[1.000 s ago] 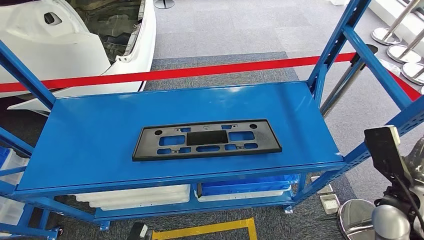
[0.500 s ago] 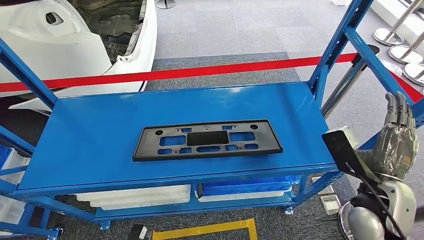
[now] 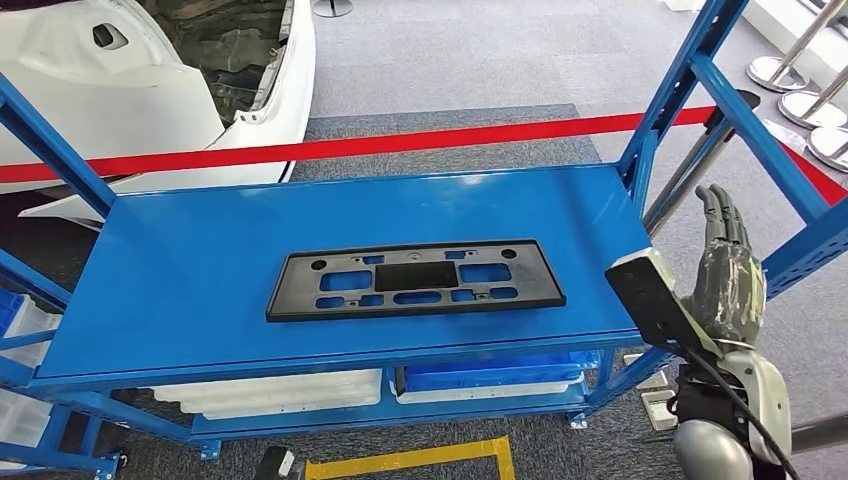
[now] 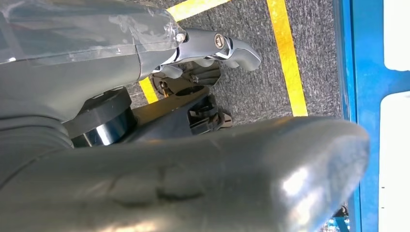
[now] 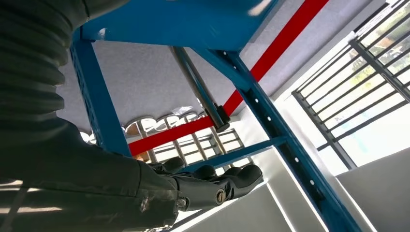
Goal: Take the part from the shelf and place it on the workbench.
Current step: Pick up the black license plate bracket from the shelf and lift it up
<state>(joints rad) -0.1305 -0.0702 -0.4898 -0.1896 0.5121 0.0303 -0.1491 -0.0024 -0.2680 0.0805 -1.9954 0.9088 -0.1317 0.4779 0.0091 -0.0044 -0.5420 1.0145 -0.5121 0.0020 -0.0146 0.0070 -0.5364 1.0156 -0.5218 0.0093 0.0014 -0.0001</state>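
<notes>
I look down from the robot's head onto a blue metal shelf (image 3: 180, 290) whose top deck runs wide across my view; the part (image 3: 415, 279), a flat black rectangular plate with cut-out slots and a solid panel at its centre, lies flat near the middle of that deck, long side toward me, close to the front edge, a placing I judge lets a hand reach it without leaning far; nothing touches it. My right hand (image 3: 728, 268) stands raised just beside the shelf's right end, outside the deck and well apart from the part; its fingers point upward, straight and close together, holding nothing, which I read as a hand being brought up level with the deck before it swings inward. From the right wrist camera I see the same dark fingers (image 5: 227, 183) stretched out with no object between them, against blue uprights and a red barrier tape (image 3: 420, 143) strung behind the shelf. The left hand (image 4: 203, 53) hangs low over grey carpet and yellow floor tape; I cannot tell whether its fingers are spread or curled. White bins (image 3: 270, 392) sit on a lower level, and a white car body (image 3: 130, 90) stands beyond the tape. I judge the task barely begun; the part is not yet grasped.
</notes>
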